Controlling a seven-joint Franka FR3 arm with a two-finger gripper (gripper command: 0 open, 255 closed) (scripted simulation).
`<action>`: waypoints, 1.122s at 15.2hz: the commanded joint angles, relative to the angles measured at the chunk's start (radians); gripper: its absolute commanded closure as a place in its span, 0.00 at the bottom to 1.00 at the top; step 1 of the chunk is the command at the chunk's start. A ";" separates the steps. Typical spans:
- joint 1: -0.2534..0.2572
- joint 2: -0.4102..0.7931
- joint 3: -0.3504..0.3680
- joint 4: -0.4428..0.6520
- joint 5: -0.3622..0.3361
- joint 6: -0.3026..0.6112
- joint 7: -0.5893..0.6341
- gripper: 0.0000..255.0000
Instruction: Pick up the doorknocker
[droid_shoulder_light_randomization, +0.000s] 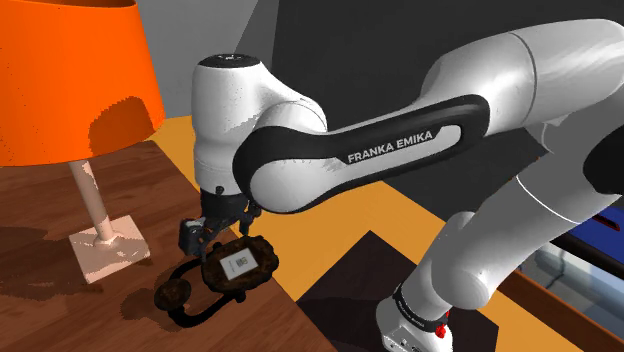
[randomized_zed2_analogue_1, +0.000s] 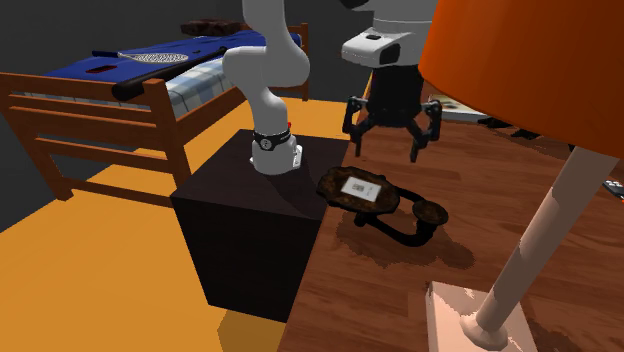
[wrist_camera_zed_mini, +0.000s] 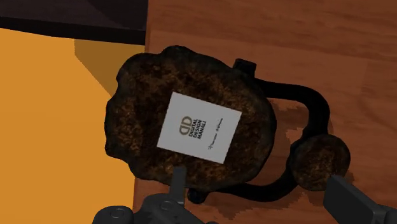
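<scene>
We're looking at the dark brown, rough-faced oval doorknocker (wrist_camera_zed_mini: 137, 121) with a white printed label (wrist_camera_zed_mini: 199, 126) on its plate, a black curved ring (wrist_camera_zed_mini: 315, 105) and a small brown knob (wrist_camera_zed_mini: 318, 162). It's lying flat on the brown wooden table (randomized_zed2_analogue_1: 520, 210), right at the table edge nearest the dark box stand (randomized_zed2_analogue_1: 250, 230), well apart from the pale square base of the orange-shaded lamp (droid_shoulder_light_randomization: 108, 255). The black two-finger gripper (randomized_zed2_analogue_1: 387, 140) is hovering just above it, released, fingers spread wide and touching nothing. In the wrist view one finger is sitting over the plate's rim and the other out past the knob, so we're straddling the long way. We're judging the piece as a casting: stiff, probably heavy for its size, not fragile, with a pitted face that should give decent friction. We can't tell whether the ring is hinged; if it is, it'll be swinging once lifted. We're leaning towards gripping across the plate's narrower width, near its middle, to keep the weight balanced. The thin ring bar is easier to close on, but it's hanging the mass off-centre. It's lying flat, so the fingertips are needing to reach table level beside the rim, and we're watching the table edge
</scene>
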 joint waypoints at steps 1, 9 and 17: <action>0.006 0.077 0.037 0.045 -0.047 0.018 0.069 0.00; 0.085 0.357 0.079 0.205 -0.252 0.059 0.283 0.00; 0.100 0.408 0.063 0.167 -0.296 0.135 0.312 0.00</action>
